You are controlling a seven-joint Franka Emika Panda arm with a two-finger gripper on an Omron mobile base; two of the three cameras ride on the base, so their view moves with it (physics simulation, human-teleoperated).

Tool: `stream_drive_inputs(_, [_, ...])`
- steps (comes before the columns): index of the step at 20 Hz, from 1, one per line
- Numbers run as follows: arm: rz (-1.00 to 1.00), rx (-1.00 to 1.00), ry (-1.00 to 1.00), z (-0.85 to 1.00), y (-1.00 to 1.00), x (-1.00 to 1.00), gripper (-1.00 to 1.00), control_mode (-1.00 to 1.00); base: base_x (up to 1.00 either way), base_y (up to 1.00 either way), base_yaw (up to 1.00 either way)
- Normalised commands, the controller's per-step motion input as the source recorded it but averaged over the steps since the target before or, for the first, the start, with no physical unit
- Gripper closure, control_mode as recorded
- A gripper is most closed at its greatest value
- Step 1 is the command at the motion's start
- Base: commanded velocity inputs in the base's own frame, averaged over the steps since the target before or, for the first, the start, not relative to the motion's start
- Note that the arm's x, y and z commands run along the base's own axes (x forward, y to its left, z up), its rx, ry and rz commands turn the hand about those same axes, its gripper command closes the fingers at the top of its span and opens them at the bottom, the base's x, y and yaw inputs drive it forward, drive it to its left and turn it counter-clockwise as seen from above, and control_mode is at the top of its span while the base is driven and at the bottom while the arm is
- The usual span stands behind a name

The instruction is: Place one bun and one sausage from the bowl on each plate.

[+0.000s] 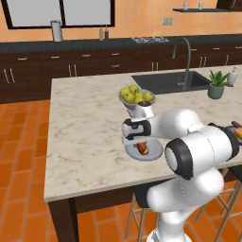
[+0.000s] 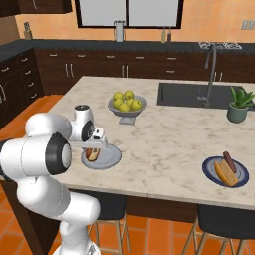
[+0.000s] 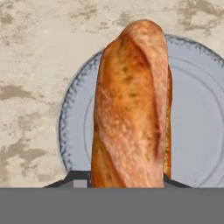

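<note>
Pincer (image 2: 91,148) clamped on bun (image 3: 131,105), held just above light grey plate (image 2: 112,158) near desk (image 2: 164,134) front edge. Fruit bowl (image 2: 127,105) behind, 12 o'clock. Blue plate (image 2: 242,179) w/ 2nd bun (image 2: 225,172) + sausage (image 2: 229,161) well apart at 3 o'clock.

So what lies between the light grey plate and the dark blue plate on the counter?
Bare marble. In the right base view, nothing sits on the counter between the light grey plate and the dark blue plate.
</note>
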Motion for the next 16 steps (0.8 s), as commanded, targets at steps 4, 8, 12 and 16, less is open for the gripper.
stream_drive_inputs(4, [0.0, 0.0, 0.0, -0.25, 0.01, 0.03, 1.0, -1.0, 0.0, 0.0, 0.0])
stream_drive_inputs(8, [0.03, 0.0, 0.0, -0.29, 0.0, 0.17, 1.0, -1.0, 0.0, 0.0, 0.0])
stream_drive_inputs(12, [0.02, 0.0, 0.0, -0.13, -0.02, 0.05, -1.0, -1.0, 0.0, 0.0, 0.0])
stream_drive_inputs(16, [0.0, 0.0, 0.0, -0.03, -0.01, 0.0, -1.0, -1.0, 0.0, 0.0, 0.0])
